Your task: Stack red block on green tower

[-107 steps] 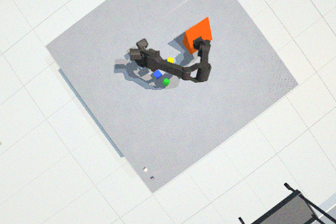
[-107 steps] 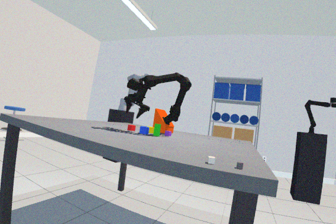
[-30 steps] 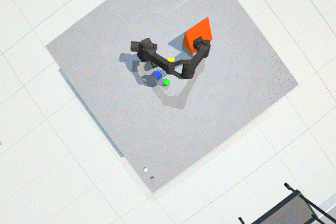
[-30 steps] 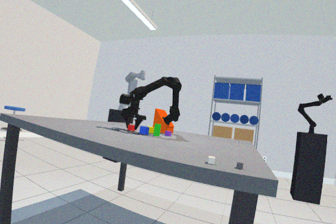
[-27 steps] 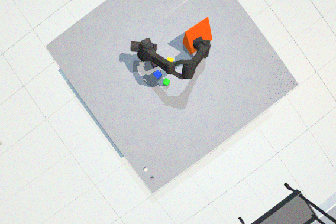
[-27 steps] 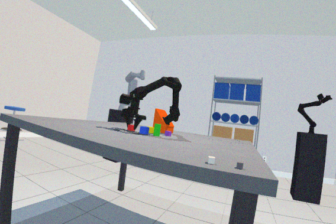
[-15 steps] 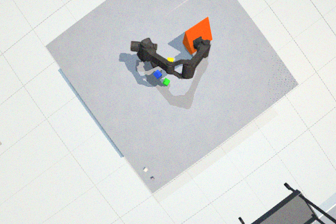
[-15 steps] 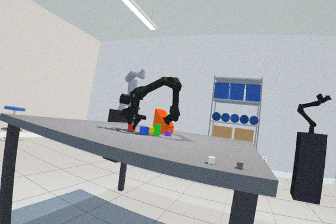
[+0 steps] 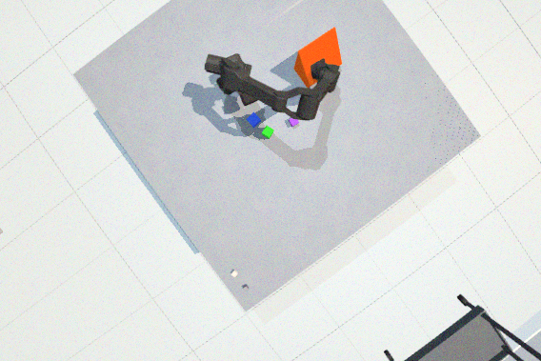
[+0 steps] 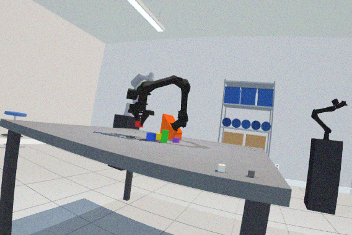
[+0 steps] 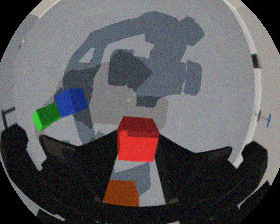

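The arm arches up from its base beside the orange wedge (image 10: 168, 123) and bends back down, end effector (image 10: 138, 123) pointing straight at the bench (image 10: 186, 160). It's clamped partway shut on the red block (image 10: 137, 123), which hangs clear above the surface, off to the side of the green tower (image 10: 164, 136).

The top view hides the red block completely under the arm, while the wrist camera shows it dead centre between the fingers. The yellow block (image 10: 158, 136) only peeks out in the exterior view, behind the blue one (image 10: 150, 136).

Count: one red, one blue, one yellow, one purple cube (image 10: 176, 139), one green tower, one wedge, plus a white cube (image 10: 221, 167) and a grey cube (image 10: 251, 173) near the bench edge.
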`<move>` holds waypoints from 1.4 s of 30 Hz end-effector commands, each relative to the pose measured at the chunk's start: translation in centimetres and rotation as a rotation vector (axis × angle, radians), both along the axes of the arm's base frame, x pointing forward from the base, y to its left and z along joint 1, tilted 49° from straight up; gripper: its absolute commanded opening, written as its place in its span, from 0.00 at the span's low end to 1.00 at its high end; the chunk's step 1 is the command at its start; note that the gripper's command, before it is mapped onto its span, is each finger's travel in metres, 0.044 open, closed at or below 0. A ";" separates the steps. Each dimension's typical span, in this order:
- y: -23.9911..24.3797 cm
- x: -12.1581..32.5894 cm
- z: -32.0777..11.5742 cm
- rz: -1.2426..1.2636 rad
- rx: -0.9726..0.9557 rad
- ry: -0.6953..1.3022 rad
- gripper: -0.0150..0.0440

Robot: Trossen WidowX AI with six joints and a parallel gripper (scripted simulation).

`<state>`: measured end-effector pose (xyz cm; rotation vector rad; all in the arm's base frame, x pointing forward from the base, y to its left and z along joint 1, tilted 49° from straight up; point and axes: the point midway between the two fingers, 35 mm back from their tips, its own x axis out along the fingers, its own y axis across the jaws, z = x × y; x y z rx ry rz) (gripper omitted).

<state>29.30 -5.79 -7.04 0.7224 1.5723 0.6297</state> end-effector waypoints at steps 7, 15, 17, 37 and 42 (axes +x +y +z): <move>-3.7 0.5 3.4 0.004 -0.010 -0.013 0.25; -4.1 0.5 3.5 0.004 -0.010 -0.013 0.25; -3.8 0.6 3.8 0.004 -0.011 -0.013 0.25; 4.7 2.1 13.9 -0.001 -0.019 -0.011 0.25; 7.1 1.7 16.4 0.001 -0.012 -0.011 0.25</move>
